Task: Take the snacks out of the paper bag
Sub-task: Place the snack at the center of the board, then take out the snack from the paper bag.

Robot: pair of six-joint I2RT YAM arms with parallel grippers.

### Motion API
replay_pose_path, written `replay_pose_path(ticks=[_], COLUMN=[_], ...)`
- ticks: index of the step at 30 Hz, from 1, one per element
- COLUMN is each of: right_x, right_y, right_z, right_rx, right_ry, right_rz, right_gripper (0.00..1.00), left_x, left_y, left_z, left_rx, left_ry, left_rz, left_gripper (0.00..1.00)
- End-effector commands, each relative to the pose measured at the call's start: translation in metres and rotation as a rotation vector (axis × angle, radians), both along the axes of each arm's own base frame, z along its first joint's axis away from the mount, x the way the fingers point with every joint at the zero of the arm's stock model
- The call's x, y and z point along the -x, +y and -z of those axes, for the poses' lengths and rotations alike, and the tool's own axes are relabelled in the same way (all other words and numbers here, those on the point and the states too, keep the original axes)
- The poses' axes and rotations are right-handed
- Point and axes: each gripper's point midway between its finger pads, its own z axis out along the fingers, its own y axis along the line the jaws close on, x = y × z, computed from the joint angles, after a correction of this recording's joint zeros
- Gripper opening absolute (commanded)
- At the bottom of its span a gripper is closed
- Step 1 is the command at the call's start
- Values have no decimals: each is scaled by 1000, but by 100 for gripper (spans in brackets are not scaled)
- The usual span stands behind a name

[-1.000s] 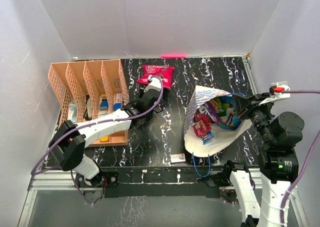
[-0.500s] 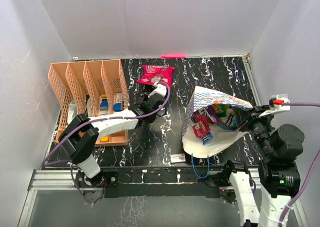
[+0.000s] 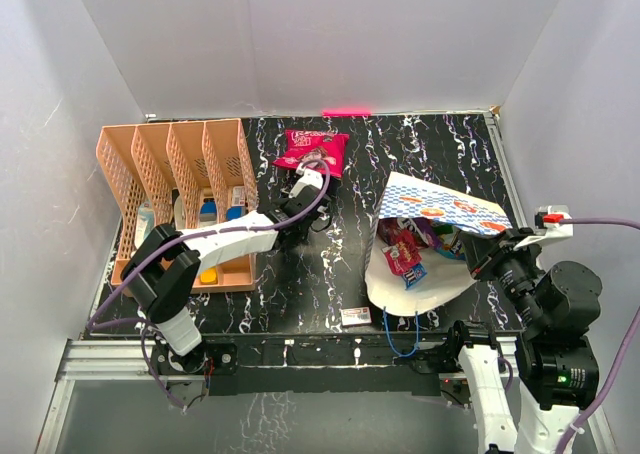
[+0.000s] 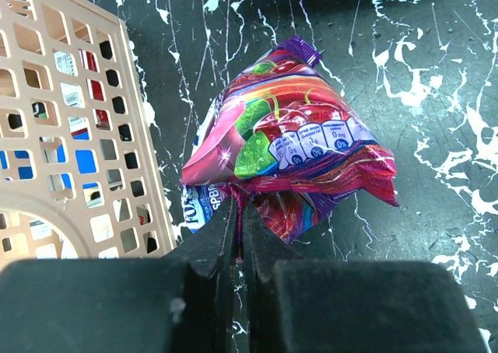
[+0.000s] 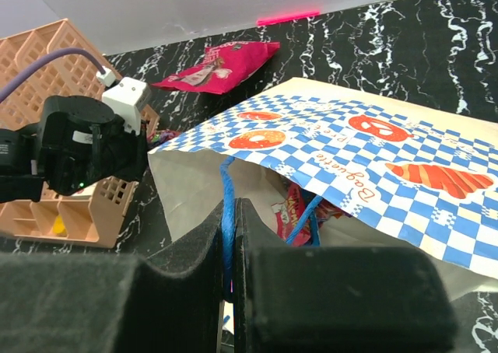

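The blue-and-white checkered paper bag (image 3: pixel 435 212) lies on its side at the right, mouth facing the near right. Red and purple snacks (image 3: pixel 403 257) show inside its cream lining; they also show in the right wrist view (image 5: pixel 292 209). My right gripper (image 5: pixel 231 207) is shut on the bag's blue cord handle (image 5: pixel 226 183) and stands at the bag's right edge (image 3: pixel 483 259). My left gripper (image 4: pixel 239 207) is shut on the edge of a magenta-purple candy packet (image 4: pixel 296 151) that rests on the table beside the rack. From above, that gripper (image 3: pixel 300 202) hides the packet. A red-pink packet (image 3: pixel 312 151) lies at the back.
The peach-orange divider rack (image 3: pixel 170 174) stands at the left with small blue and yellow items in it, close to my left gripper (image 4: pixel 70 127). A small white flat box (image 3: pixel 356 316) lies near the front edge. A second blue handle loop (image 3: pixel 400 336) hangs over the table's front.
My right gripper has drawn back toward the near right with the handle, and the bag's checkered upper side has come down over its mouth. My left gripper shifted slightly away from the red-pink packet.
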Motion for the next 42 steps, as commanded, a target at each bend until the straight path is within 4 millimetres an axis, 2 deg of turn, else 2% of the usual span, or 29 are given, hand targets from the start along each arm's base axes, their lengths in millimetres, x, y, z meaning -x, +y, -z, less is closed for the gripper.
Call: replay_pose_path(ticks=[1, 6, 10, 11, 13, 14, 16, 19, 21, 23, 29, 32, 34, 37, 41, 42], right_x=[-4, -5, -2, -2, -1, 0, 0, 1, 1, -1, -9, -14, -20, -25, -28, -28], right_y=[9, 8, 8, 8, 9, 9, 10, 14, 16, 15, 19, 20, 15, 6, 2, 1], right_z=[-24, -34, -34, -35, -36, -36, -34, -34, -37, -39, -46, -49, -49, -52, -58, -59], right_rx=[-36, -12, 1, 6, 14, 18, 26, 27, 33, 42, 34, 28, 30, 62, 97, 101], right_ry=[-80, -104, -116, -126, -147, -153, -157, -171, -183, -191, -202, -213, -209, -208, -220, -220], right_rz=[-46, -50, -48, -50, -58, -61, -71, -95, -105, -107, -131, -140, -111, -66, -50, -50], right_gripper=[8, 8, 8, 8, 8, 8, 8, 8, 8, 8, 8, 8, 8, 8, 8, 8], left_x=[-3, -5, 1, 3, 8, 10, 18, 32, 41, 53, 113, 147, 168, 189, 225, 233], left_y=[12, 27, 22, 20, 18, 14, 1, -14, -19, -27, -75, -94, -106, -127, -162, -169], left_z=[-17, -8, -3, -2, -8, -13, -25, -56, -86, -116, -187, -213, -217, -196, -183, -185], left_rx=[17, -57, -39, -28, 4, 31, 108, 234, 338, 454, 913, 1037, 1041, 936, 760, 735], left_ry=[-22, -5, 46, 61, 85, 99, 134, 154, 119, 92, 45, -27, -65, -59, -62, -83], left_rz=[-42, -62, -33, -34, -49, -42, 10, 81, 122, 174, 467, 572, 597, 568, 687, 740], left_gripper=[0, 0, 0, 2, 15, 25, 38, 58, 66, 70, 74, 73, 69, 60, 54, 54])
